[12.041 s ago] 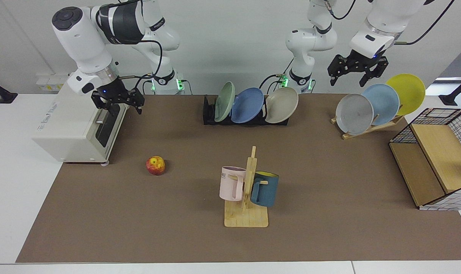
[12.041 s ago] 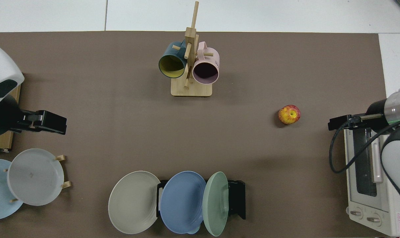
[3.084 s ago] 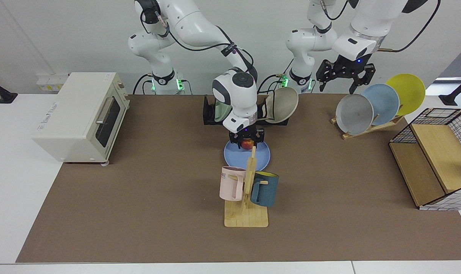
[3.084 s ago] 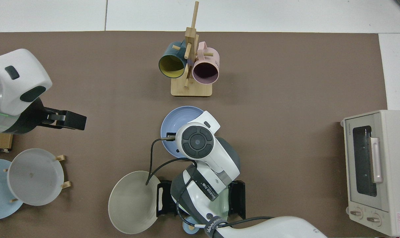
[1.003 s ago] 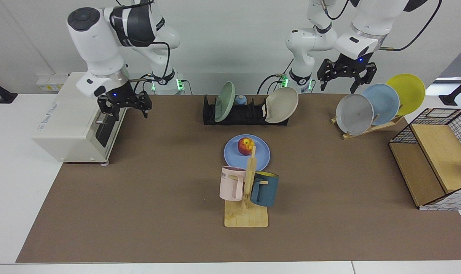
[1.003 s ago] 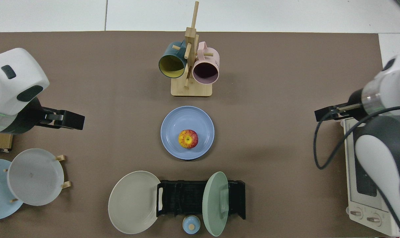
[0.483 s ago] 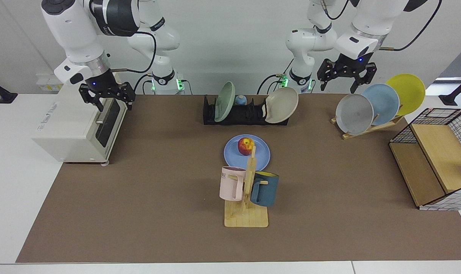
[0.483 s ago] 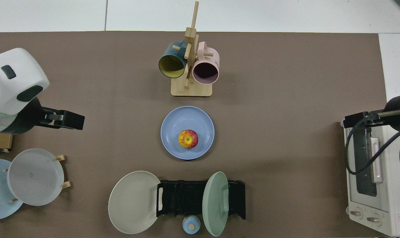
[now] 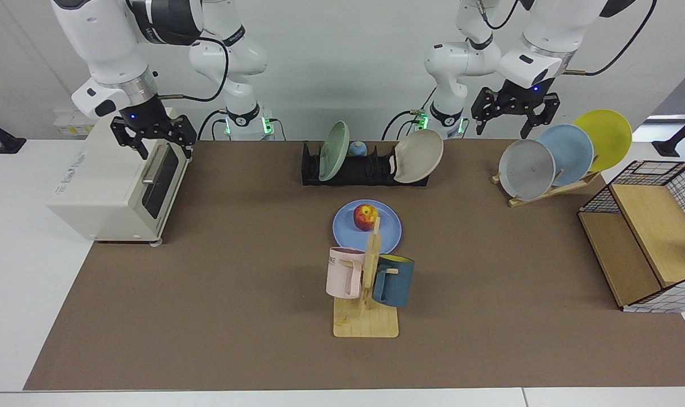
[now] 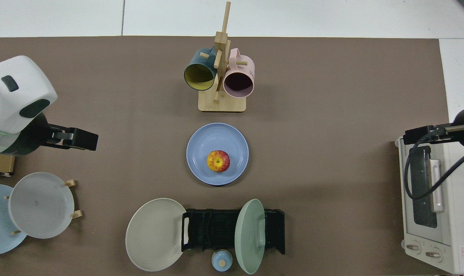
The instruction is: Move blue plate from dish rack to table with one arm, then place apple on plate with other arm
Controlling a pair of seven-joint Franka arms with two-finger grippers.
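Your apple is red with yellow patches, and from above you see its yellow crown ringed in red. It sits just off the middle of the blue plate, which lies flat on the table between the dish rack and the mug tree. The rack holds a green plate and a beige plate, both on edge. Both grippers are well apart from the apple. Your right gripper hangs over the toaster oven, fingers spread and empty. Your left gripper hangs beside the wooden plate stand, above its grey plate, fingers likewise spread and holding nothing.
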